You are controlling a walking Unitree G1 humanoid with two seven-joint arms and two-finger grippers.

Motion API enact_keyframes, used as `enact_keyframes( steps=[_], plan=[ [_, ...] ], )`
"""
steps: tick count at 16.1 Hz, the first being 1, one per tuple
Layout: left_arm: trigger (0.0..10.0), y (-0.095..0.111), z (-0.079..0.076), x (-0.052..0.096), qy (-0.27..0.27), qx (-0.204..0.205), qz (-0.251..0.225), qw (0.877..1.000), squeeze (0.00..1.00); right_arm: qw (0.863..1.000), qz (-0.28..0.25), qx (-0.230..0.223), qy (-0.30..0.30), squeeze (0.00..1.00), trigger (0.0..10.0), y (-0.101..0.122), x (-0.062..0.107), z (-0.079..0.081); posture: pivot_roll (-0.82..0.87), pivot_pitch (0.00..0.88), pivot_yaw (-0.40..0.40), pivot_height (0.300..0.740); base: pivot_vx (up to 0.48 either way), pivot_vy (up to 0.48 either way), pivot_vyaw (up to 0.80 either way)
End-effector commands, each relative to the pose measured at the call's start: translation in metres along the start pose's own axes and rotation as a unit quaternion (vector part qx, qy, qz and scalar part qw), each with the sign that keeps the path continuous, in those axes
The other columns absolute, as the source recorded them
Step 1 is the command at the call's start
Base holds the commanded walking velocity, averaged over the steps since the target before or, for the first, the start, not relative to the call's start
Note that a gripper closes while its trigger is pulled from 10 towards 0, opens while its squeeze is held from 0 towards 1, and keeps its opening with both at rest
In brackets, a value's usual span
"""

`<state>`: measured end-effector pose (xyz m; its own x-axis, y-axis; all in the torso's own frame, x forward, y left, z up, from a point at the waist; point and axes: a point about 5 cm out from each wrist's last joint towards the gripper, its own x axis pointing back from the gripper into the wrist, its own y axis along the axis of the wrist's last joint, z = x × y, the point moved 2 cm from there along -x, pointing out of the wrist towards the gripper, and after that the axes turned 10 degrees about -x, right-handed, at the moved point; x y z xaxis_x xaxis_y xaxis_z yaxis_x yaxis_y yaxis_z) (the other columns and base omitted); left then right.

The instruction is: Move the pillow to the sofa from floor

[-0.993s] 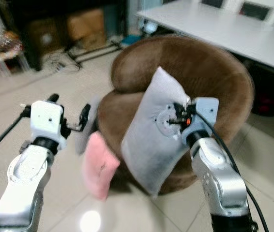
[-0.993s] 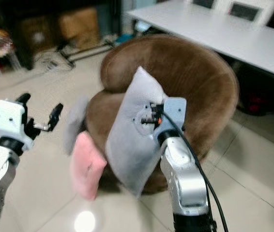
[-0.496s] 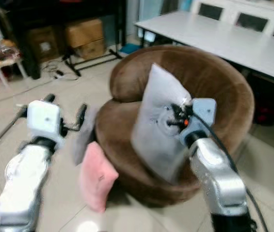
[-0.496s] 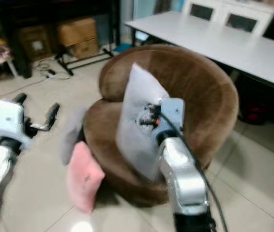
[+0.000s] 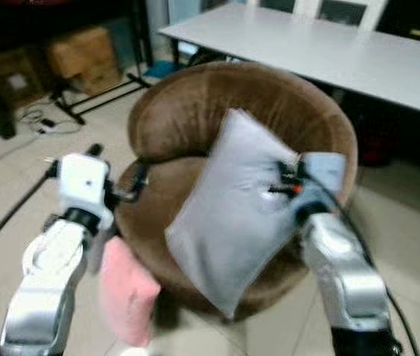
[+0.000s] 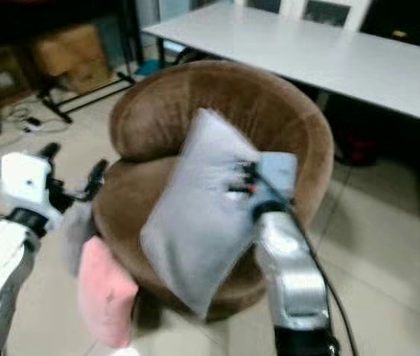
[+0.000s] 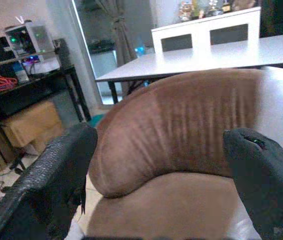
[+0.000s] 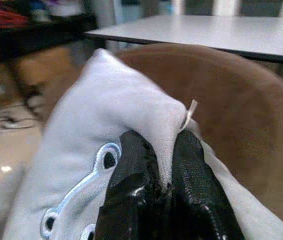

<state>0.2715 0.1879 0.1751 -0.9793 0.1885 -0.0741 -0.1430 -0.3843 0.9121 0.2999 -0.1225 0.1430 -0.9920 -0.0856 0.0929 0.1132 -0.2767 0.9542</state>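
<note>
Nearest you, a soft pink cushion leans on the floor. Your right gripper pinches the puffy pale grey fabric pillow, hanging tilted over the round brown velvety sofa. Your left gripper hovers spread wide at the sofa's left edge.

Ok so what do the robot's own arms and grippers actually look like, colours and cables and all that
Both arms are rounded silver metal. The left arm ends in a white boxy wrist block, and a black cable trails from it. The right arm has a pale blue-grey wrist block with a small orange-red spot, and a black cable runs along it. The left gripper and the right gripper each have two long, black, slightly textured fingers.
</note>
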Motion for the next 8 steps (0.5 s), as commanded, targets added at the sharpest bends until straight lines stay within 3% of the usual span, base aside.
enact_keyframes(
  steps=[1,8],
  plan=[
    [10.0,-0.0013,0.0076,0.0028,0.010,-0.009,0.004,1.000,0.00,0.999,-0.036,-0.007,0.035,0.00,10.0,0.0162,-0.0009,0.0183,0.04,0.000,-0.010,0.740,0.300,0.000,0.00],
    [10.0,-0.0010,0.0052,0.0032,0.003,-0.010,0.002,1.000,0.00,0.999,-0.036,-0.005,0.038,0.00,10.0,0.0161,-0.0010,0.0184,0.05,0.000,-0.012,0.740,0.302,0.000,0.00]
  ],
)
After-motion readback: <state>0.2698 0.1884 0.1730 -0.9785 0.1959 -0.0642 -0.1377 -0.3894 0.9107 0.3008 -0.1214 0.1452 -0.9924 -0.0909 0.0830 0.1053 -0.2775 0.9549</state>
